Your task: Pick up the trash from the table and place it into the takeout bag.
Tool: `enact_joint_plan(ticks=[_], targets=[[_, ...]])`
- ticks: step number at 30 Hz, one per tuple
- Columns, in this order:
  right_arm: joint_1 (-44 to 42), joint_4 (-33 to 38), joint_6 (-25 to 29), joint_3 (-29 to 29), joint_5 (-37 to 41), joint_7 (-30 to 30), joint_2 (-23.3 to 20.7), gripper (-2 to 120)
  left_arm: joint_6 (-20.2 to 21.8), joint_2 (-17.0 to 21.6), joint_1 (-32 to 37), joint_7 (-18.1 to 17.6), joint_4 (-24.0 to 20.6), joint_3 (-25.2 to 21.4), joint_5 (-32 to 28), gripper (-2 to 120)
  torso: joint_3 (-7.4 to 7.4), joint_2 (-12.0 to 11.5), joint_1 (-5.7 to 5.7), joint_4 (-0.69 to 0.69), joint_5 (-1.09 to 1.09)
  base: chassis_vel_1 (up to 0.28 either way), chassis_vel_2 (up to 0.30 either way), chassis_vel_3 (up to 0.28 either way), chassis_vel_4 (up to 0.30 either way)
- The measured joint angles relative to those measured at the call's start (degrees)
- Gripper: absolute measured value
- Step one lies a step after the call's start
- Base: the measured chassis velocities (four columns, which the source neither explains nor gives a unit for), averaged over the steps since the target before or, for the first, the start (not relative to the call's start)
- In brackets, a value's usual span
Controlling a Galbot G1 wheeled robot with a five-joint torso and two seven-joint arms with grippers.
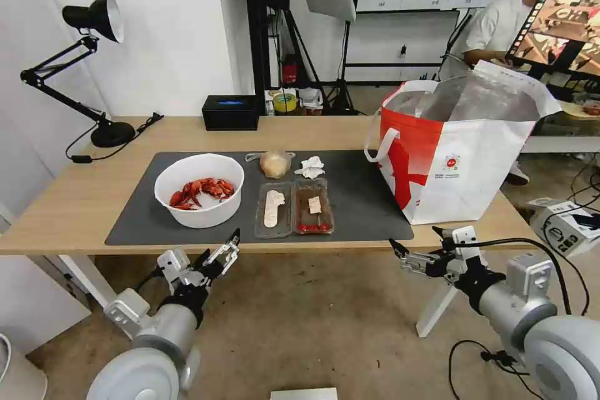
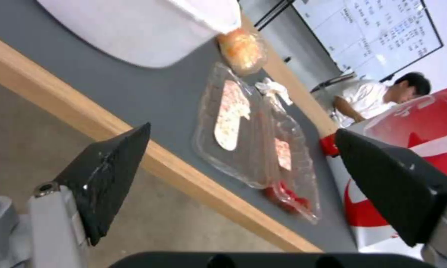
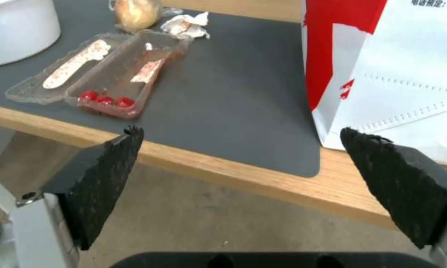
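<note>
On grey mat [image 1: 362, 200], round white bowl [image 1: 199, 190]

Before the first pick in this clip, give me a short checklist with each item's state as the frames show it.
1. Left hand open and empty: ok.
2. Right hand open and empty: ok.
3. Takeout bag upright, mouth open: ok.
4. Trash on the grey mat: bowl of crayfish shells, tomato tray, bagged bun, crumpled tissue: ok.
5. Both hands short of the table edge, touching nothing: ok.
6. Tomato tray closed: not ok, lid open flat.
</note>
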Motion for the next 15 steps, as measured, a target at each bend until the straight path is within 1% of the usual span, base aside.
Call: enact_joint_plan(ticks=[2,3,6,7,10,11,13,14,15], targets=[[-0.03,-0.09,0.02,-0.07,-0.04,0.13,0.14,100,-1.42,-0.25,-1.47,-1.09,1.27,1.41,-1.70,100,0.00,0.00,0.00,0.00,0.00,0.000,0.000,0.000,0.000],[-0.03,-0.09,0.02,-0.07,-0.04,0.13,0.14,100,-1.42,-0.25,-1.47,-1.09,1.27,1.41,-1.70,100,0.00,0.00,0.00,0.00,0.00,0.000,0.000,0.000,0.000],[-0.23,-0.14,0.04,-0.10,-0.06,0.46,0.23,100,-3.10,-0.71,-3.60,-2.99,2.92,2.72,-5.07,100,0.00,-0.01,0.00,0.00,0.00,0.000,0.000,0.000,0.000],[-0.23,-0.14,0.04,-0.10,-0.06,0.46,0.23,100,-3.10,-0.71,-3.60,-2.99,2.92,2.72,-5.07,100,0.00,-0.01,0.00,0.00,0.00,0.000,0.000,0.000,0.000],[-0.72,-0.09,0.05,0.05,-0.06,0.71,0.17,100,-4.39,-1.25,-5.82,-4.92,4.11,3.95,-7.75,100,0.00,0.00,0.00,0.00,0.00,0.000,0.000,0.000,0.000],[-0.72,-0.09,0.05,0.05,-0.06,0.71,0.17,100,-4.39,-1.25,-5.82,-4.92,4.11,3.95,-7.75,100,0.00,0.00,0.00,0.00,0.00,0.000,0.000,0.000,0.000],[-1.06,0.07,0.05,0.20,-0.06,0.78,0.13,100,-4.68,-1.44,-7.20,-6.56,4.47,5.02,-9.08,100,0.00,0.00,0.00,0.00,0.00,0.000,0.000,0.000,0.000],[-1.06,0.07,0.05,0.20,-0.06,0.78,0.13,100,-4.68,-1.44,-7.20,-6.56,4.47,5.02,-9.08,100,0.00,0.00,0.00,0.00,0.00,0.000,0.000,0.000,0.000],[-1.23,0.13,0.05,0.26,-0.07,0.80,0.15,100,-4.75,-1.49,-8.00,-7.41,4.69,5.73,-9.63,100,0.00,0.00,0.00,-0.01,0.00,0.000,0.000,0.000,0.000]])
